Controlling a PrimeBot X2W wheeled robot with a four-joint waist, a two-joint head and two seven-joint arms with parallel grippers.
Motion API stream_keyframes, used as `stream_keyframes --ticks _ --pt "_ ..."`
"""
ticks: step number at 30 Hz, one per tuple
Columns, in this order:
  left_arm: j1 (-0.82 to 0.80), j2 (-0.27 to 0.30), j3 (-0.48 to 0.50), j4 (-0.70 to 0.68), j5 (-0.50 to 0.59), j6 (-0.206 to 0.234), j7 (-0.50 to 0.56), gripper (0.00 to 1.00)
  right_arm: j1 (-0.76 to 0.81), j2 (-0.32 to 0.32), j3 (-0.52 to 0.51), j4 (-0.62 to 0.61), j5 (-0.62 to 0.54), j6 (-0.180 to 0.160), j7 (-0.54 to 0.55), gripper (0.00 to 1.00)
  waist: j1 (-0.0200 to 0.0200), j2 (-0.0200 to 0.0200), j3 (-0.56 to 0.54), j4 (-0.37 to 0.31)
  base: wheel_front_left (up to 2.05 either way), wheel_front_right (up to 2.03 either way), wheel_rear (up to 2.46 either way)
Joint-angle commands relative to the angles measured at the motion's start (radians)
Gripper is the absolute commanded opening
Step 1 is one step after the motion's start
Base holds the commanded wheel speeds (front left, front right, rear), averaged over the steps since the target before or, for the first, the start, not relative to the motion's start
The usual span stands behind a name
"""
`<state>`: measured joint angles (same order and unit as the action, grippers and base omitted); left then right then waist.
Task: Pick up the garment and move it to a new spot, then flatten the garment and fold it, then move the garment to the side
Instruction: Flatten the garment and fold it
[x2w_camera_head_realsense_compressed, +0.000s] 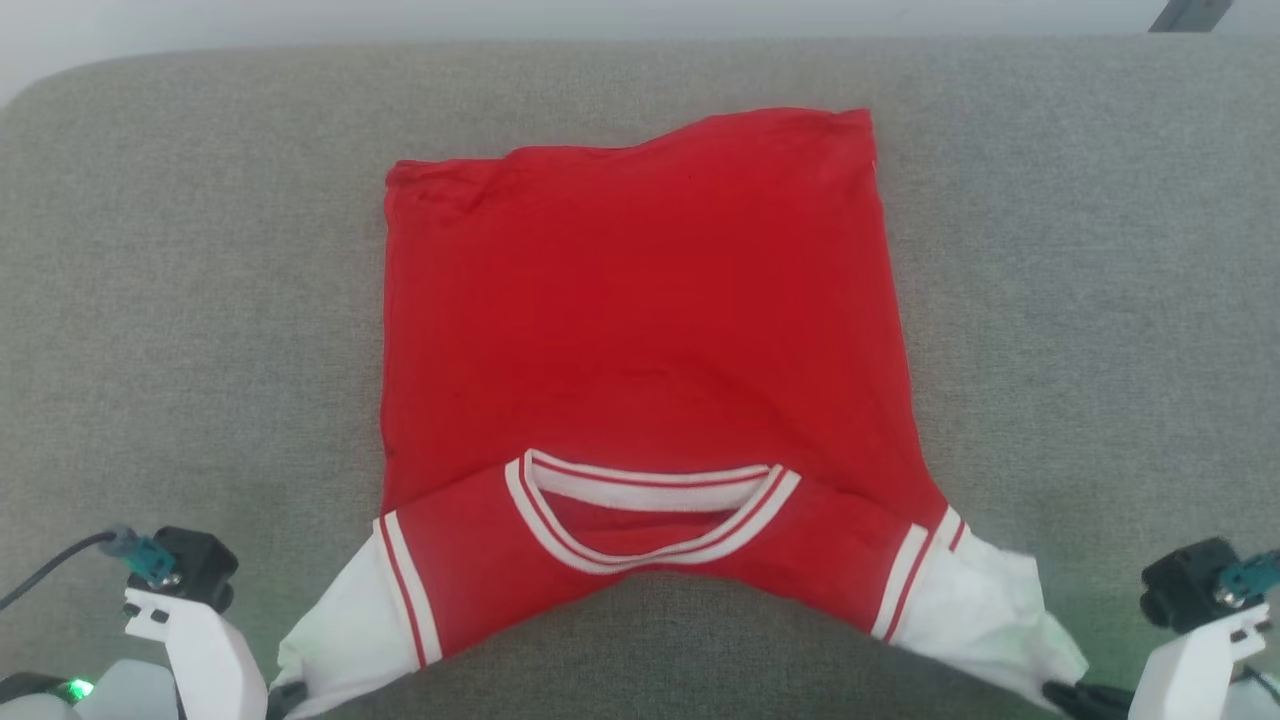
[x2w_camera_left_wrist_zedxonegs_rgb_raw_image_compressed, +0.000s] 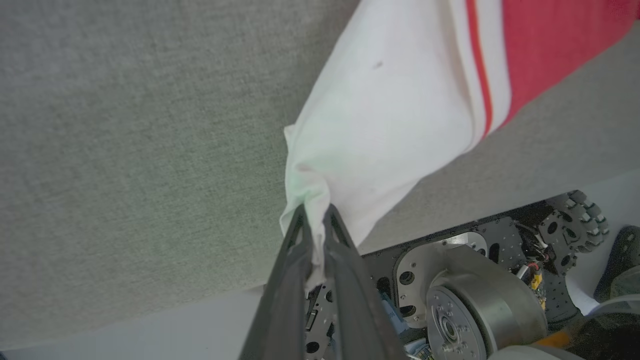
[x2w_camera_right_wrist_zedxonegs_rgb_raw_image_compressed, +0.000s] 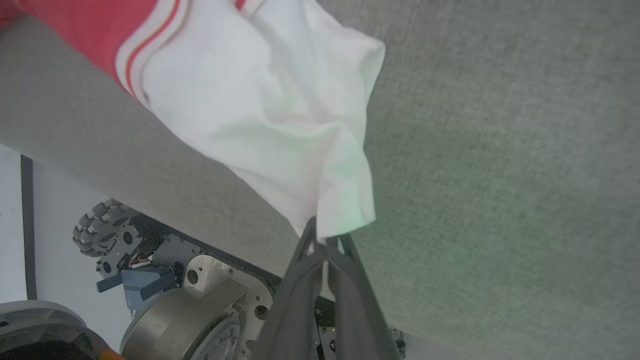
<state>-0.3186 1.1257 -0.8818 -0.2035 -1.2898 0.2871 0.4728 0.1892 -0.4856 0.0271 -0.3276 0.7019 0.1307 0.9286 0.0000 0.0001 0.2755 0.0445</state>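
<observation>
The garment (x2w_camera_head_realsense_compressed: 640, 320), a red shirt with white sleeves and striped collar trim, lies spread on the grey table, hem at the far side and collar toward me. My left gripper (x2w_camera_left_wrist_zedxonegs_rgb_raw_image_compressed: 315, 212) is shut on the tip of one white sleeve (x2w_camera_left_wrist_zedxonegs_rgb_raw_image_compressed: 390, 120) at the near edge, seen at the lower left in the head view (x2w_camera_head_realsense_compressed: 285, 695). At the lower right, my right gripper (x2w_camera_right_wrist_zedxonegs_rgb_raw_image_compressed: 322, 232) is shut on the other white sleeve (x2w_camera_right_wrist_zedxonegs_rgb_raw_image_compressed: 270, 115), its dark fingers (x2w_camera_head_realsense_compressed: 1075, 692) just showing. Both sleeves are pulled outward and toward me.
The grey fabric table top (x2w_camera_head_realsense_compressed: 1100, 250) reaches well beyond the shirt on both sides and behind. Its near edge (x2w_camera_left_wrist_zedxonegs_rgb_raw_image_compressed: 450, 220) runs just under the sleeves, with my wheeled base (x2w_camera_left_wrist_zedxonegs_rgb_raw_image_compressed: 480, 295) and pale floor below it.
</observation>
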Motion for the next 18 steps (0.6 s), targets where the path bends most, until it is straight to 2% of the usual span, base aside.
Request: stream_keyframes --ticks 1,3,7,8,9,10,11,15,18 --pt "0.016 0.006 -0.002 0.005 0.001 0.007 -0.004 0.00 0.021 0.011 -0.008 -0.013 0.008 0.000 0.020 0.00 0.0000 -0.0001 0.005 0.000 0.00 0.00 0.00" --pt "0.016 0.004 0.004 0.020 0.009 0.009 -0.021 0.00 0.028 0.021 -0.016 -0.022 -0.003 0.000 0.026 0.00 0.0000 -0.0001 0.012 -0.001 0.00 0.00 0.00" --pt "-0.010 -0.029 0.007 0.047 0.038 -0.018 -0.058 0.00 0.010 0.040 -0.001 -0.001 -0.038 0.000 0.008 0.00 0.0000 -0.0001 0.023 -0.004 0.00 0.00 0.00" --pt "-0.018 -0.039 0.006 0.052 0.042 -0.026 -0.066 0.00 0.000 0.041 0.005 0.011 -0.051 0.000 -0.001 0.14 0.0000 -0.0001 0.025 -0.005 0.00 0.00 0.00" --pt "-0.026 -0.050 0.005 0.059 0.054 -0.032 -0.074 0.00 -0.009 0.046 0.015 0.026 -0.060 0.000 -0.010 0.33 0.0000 -0.0001 0.027 -0.006 0.00 0.00 0.00" --pt "-0.034 -0.061 0.003 0.066 0.065 -0.040 -0.079 0.00 -0.019 0.052 0.025 0.042 -0.069 0.000 -0.018 0.87 0.0000 -0.0001 0.029 -0.006 0.00 0.00 0.00" --pt "-0.041 -0.071 -0.001 0.074 0.076 -0.049 -0.082 0.00 -0.030 0.056 0.033 0.060 -0.080 0.000 -0.027 1.00 0.0000 -0.0001 0.030 -0.007 0.00 0.00 0.00" --pt "-0.072 -0.109 -0.012 0.103 0.101 -0.076 -0.084 0.00 -0.069 0.052 0.063 0.114 -0.098 -0.001 -0.040 1.00 0.0000 -0.0001 0.031 -0.008 0.00 0.00 0.00" --pt "-0.088 -0.131 -0.015 0.119 0.115 -0.091 -0.093 0.00 -0.097 0.038 0.064 0.105 -0.101 -0.001 -0.052 1.00 0.0000 -0.0001 0.032 -0.009 0.00 0.00 0.00"
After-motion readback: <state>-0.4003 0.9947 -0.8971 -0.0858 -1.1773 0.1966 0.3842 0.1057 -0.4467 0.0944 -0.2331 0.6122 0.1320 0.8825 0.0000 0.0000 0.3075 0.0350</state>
